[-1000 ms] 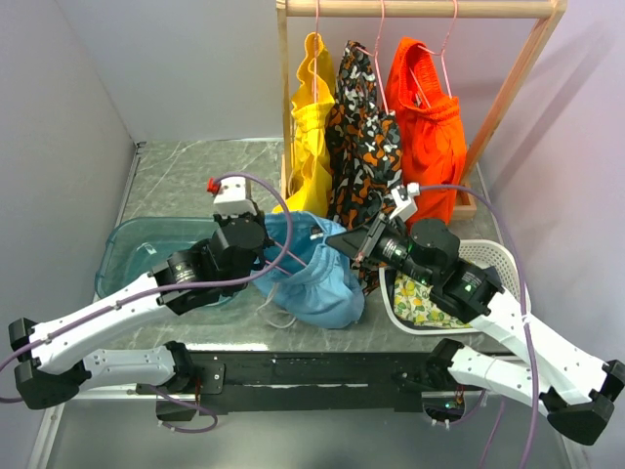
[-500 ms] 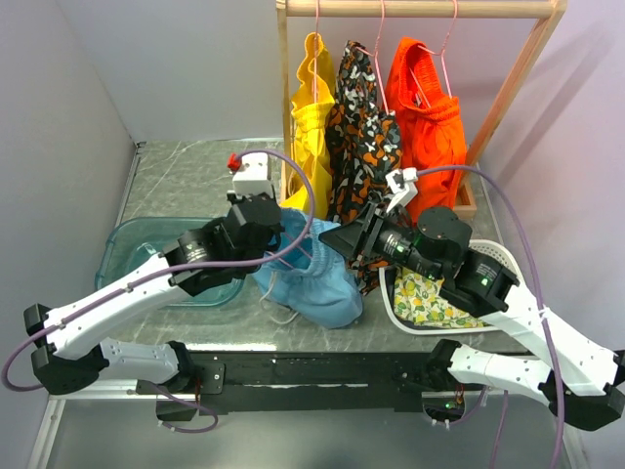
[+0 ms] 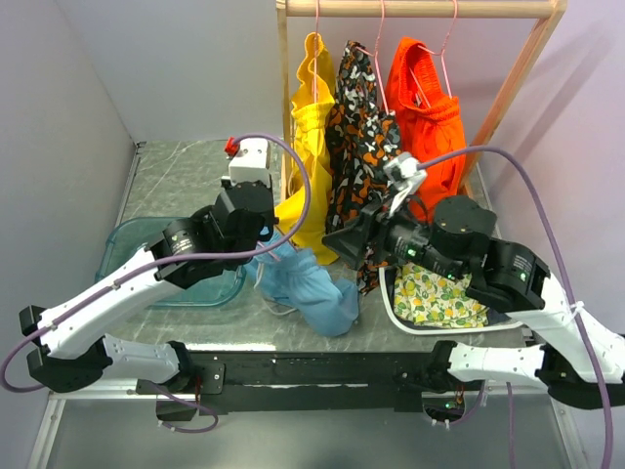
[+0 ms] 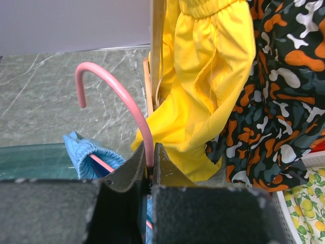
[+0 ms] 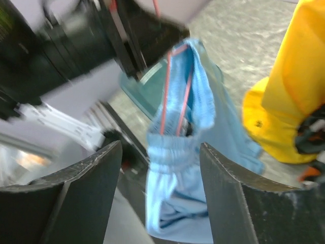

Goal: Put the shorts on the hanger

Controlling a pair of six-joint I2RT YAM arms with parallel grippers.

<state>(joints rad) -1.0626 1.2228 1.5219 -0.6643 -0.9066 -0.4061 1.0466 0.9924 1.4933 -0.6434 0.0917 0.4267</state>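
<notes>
"Light-blue fabric, nearest lot: the shorts (image 3: 311,291). Position?"

"Hanging in a bunch between the two arms, over the front part of the grey marbled surface (image 3: 186,171), gathered waistband uppermost. Whether the lower end touches the surface cannot be told."

"Carried on?"

"The hanger (image 4: 128,99), thin pink wire. In the right wrist view two of its wires run down into the waistband."

"Left gripper (image 4: 149,163)?"

"Pinched tight on the hanger's stem just below the hook. The hook curves up and over to the left, with nothing on it."

"Right gripper (image 5: 160,150)?"

"Spread wide, nothing between its fingers. It points at the shorts from just beside them and, as far as can be seen, is not touching the fabric."

"Items to either side?"

"Left: one clear teal tub (image 3: 137,264), partly under the left arm. Right: one white basket (image 3: 391,301), holding a lemon-print cloth (image 3: 435,298), with the right arm above it."

"Farthest lot?"

"One wooden rack (image 3: 420,8) at the back of the surface. Three garments hang on it from pink hangers: yellow garment (image 3: 312,127), black, white and orange patterned garment (image 3: 363,147), orange garment (image 3: 430,117), left to right."
</notes>
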